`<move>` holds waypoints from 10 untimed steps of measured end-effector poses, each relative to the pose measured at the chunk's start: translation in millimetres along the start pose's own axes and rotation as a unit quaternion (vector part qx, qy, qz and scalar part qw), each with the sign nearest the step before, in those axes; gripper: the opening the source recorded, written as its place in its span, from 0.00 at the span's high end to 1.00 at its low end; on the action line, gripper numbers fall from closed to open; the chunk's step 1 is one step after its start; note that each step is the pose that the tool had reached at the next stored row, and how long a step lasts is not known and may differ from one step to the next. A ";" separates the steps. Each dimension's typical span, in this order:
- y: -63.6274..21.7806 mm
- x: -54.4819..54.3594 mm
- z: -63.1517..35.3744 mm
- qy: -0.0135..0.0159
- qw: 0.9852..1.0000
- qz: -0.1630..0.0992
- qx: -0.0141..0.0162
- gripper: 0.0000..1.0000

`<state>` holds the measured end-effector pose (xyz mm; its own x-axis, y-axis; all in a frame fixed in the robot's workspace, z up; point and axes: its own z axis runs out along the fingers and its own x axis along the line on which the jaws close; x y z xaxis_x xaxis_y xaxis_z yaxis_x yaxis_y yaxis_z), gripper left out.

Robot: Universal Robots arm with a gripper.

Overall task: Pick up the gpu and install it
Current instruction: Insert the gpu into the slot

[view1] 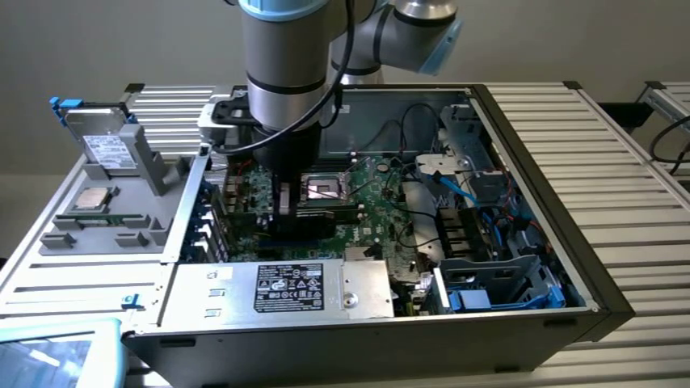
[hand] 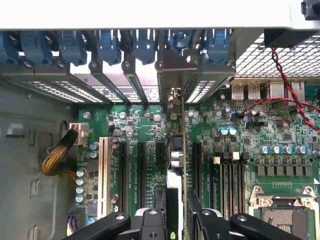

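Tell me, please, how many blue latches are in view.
7 latches in one row along the case wall, beside the motherboard; others may be hidden.

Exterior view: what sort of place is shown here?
Probably a robotics lab bench for computer assembly: an open PC case on a slatted metal table, a robot arm reaching into it, and the end effector gripping the gpu over the motherboard.

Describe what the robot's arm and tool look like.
The arm is a thick silver-grey cylinder ringed by a black band, with pale blue caps on its rounded joints. A black cable runs down beside it. The tool is black, with jointed linkages fastened by round silver screws.
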<state>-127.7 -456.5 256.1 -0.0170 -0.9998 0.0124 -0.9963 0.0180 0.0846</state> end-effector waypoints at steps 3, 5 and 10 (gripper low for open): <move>0.2 0.0 0.7 0.000 1.000 0.001 0.000 0.72; 0.2 0.0 0.7 0.000 1.000 0.001 0.000 0.72; -3.2 0.0 0.4 0.000 1.000 0.002 0.000 0.72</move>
<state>-124.5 -456.5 255.4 -0.0213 -0.9997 0.0124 -0.9961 0.0223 0.0848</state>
